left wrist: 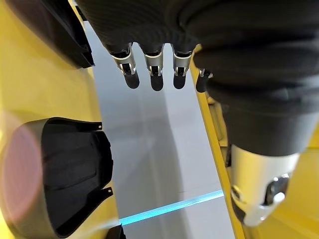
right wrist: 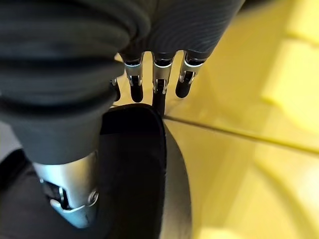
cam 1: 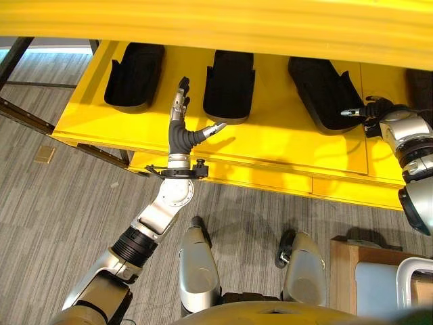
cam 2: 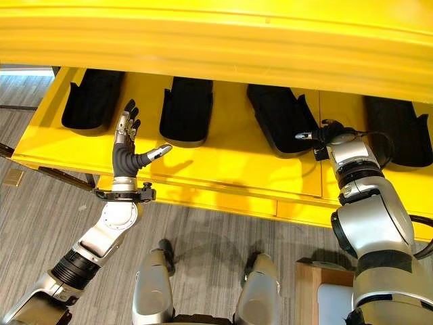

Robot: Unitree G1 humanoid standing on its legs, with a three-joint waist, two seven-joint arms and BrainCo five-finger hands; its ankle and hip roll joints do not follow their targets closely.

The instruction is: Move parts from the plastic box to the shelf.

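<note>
Several black moulded parts lie in a row on the yellow shelf (cam 1: 270, 145): one at the left (cam 1: 134, 74), one in the middle (cam 1: 230, 84), a third (cam 1: 323, 91) and another at the far right (cam 2: 399, 132). My left hand (cam 1: 181, 115) hovers open above the shelf between the first two parts, fingers straight and thumb spread; its wrist view shows a black part (left wrist: 70, 174) beside it. At the third part's right edge my right hand (cam 2: 331, 135) is open, with straight fingers (right wrist: 159, 84) reaching over the part's rim (right wrist: 134, 169) and holding nothing.
A yellow upper board (cam 1: 216, 27) overhangs the shelf and limits height. At the lower right a plastic box (cam 1: 413, 284) stands on a wooden stand (cam 1: 345, 271). Grey plank floor (cam 1: 61, 217) lies in front of the shelf, with dark frame bars (cam 1: 20, 112) at the left.
</note>
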